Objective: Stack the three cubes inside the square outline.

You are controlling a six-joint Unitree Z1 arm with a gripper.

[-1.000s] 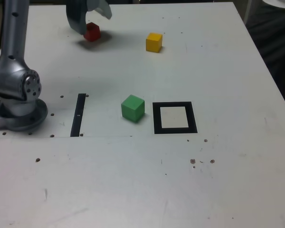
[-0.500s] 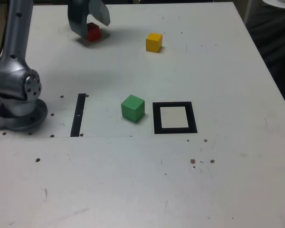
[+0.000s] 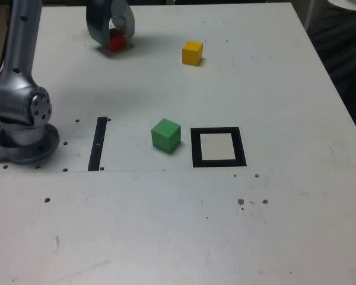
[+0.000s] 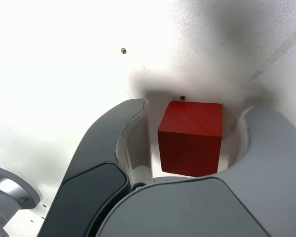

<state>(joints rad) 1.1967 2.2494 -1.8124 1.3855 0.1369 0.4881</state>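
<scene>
Nothing is stacked: from the exterior view's left, your gripper [image 4: 197, 106] stands partly open around the ungripped red cube [image 3: 117, 41] on the table, the green cube [image 3: 166, 135] and yellow cube [image 3: 192, 53] await placement, and the square outline [image 3: 197, 148] remains unfilled.

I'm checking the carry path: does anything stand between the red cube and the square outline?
On a straight line from the red cube to the square outline, nothing visible stands in the way; the yellow cube and green cube sit to either side.
</scene>
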